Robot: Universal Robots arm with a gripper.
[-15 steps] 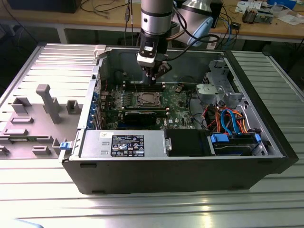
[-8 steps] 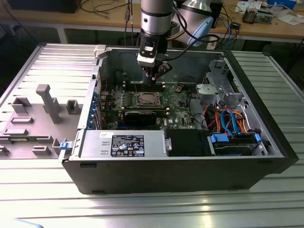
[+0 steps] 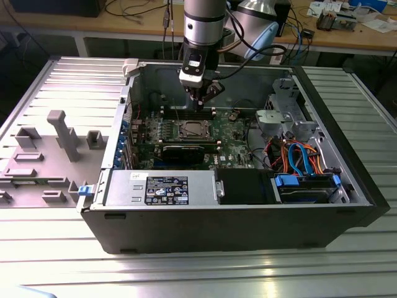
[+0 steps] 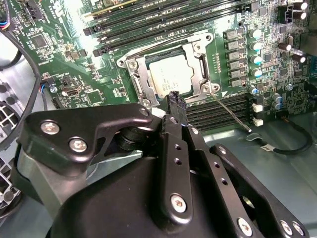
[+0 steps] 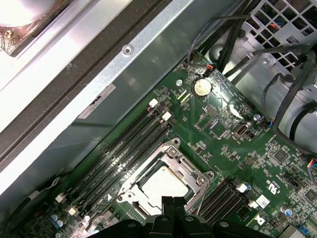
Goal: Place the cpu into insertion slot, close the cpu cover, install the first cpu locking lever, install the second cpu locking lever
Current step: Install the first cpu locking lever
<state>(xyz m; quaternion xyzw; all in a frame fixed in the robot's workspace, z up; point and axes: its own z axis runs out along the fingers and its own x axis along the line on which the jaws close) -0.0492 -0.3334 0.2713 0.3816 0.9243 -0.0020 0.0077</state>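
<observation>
On the green board, the silver cpu (seated, cover down) lies near the gripper, pressed together.

The setting is a robotics laboratory or electronics workshop. An opened desktop computer case lies on a ribbed aluminium table beneath an industrial robot arm, with grey fixture blocks beside it. A wooden workbench behind carries loose cables.
</observation>
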